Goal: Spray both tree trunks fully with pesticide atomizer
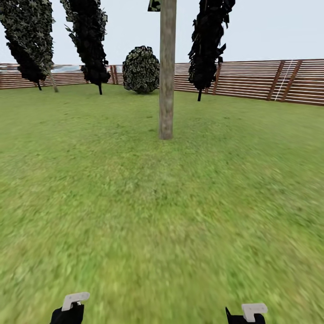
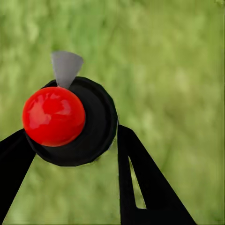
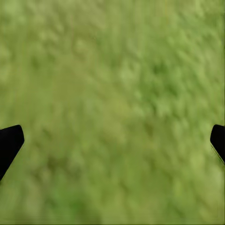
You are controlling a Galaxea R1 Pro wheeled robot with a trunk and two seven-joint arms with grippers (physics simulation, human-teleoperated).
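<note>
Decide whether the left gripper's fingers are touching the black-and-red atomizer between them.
Touching. In the left wrist view the black fingers press against both sides of the atomizer, with no grass showing between.

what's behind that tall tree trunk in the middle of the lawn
Behind the tree trunk stands a round leafy bush, a dark narrow tree and the slatted wooden fence. The fence stretch directly behind it is covered.

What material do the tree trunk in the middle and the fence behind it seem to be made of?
The tree trunk: rough bark, matte, mottled grey-beige with vertical streaks. The fence: seemingly wood, reddish-brown horizontal slats with darker slanted braces, matte; being a render, painted metal cannot be excluded.
</note>
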